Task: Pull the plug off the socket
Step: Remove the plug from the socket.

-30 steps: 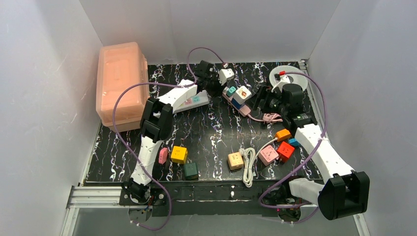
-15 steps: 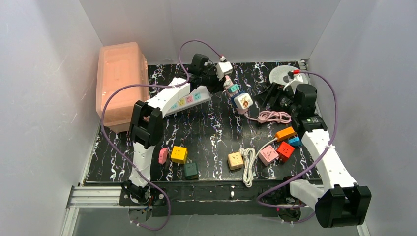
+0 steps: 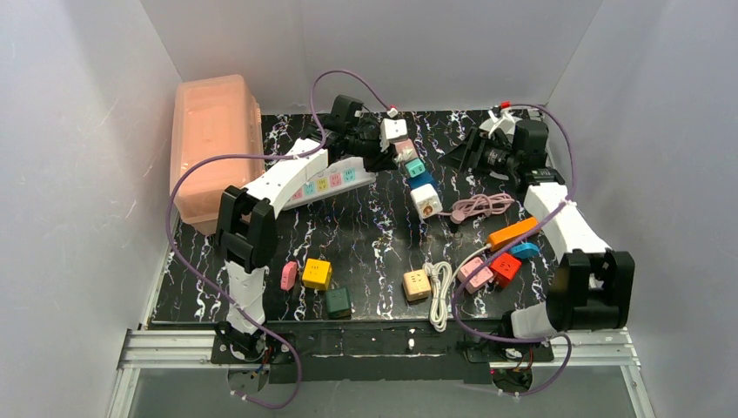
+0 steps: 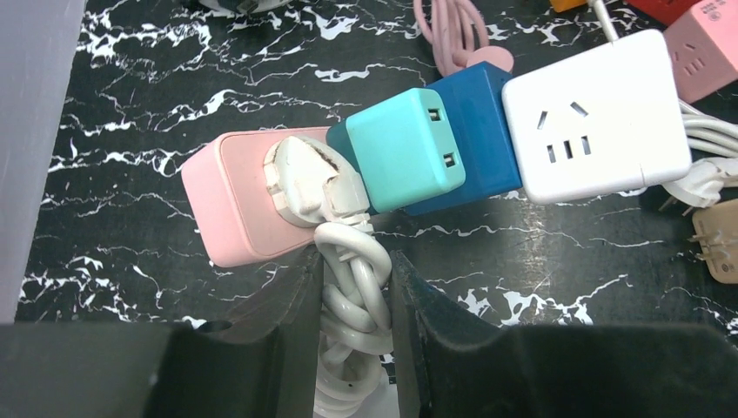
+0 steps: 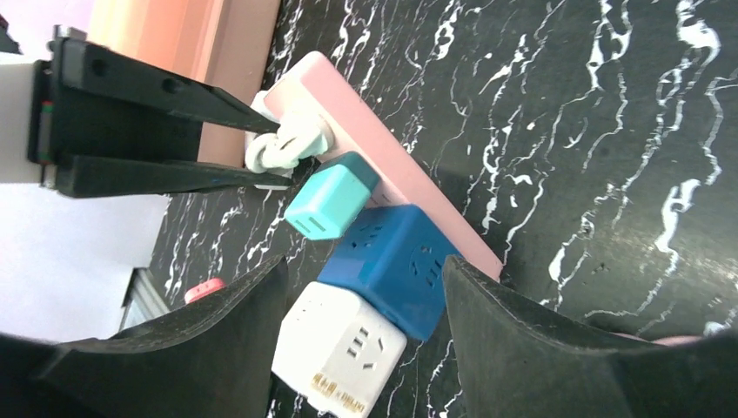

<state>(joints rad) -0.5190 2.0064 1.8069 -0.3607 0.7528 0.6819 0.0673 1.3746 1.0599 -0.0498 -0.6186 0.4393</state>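
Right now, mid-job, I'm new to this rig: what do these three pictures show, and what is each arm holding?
These are two robot arms bolted at the table's near edge, each ending in a two-finger gripper. The wide picture looks down from above and behind them; the other two come from cameras on the wrists, with their own black fingers in view. On the black marbled table lie the long white power strip and loose coloured cubes nearer the front; a slim pink bar carrying a teal adapter, a blue cube and a white cube hangs above it. A peach box stands at the left. The left gripper is shut on the white cord just behind the white plug seated in the pink bar. The right gripper is open, holding nothing.
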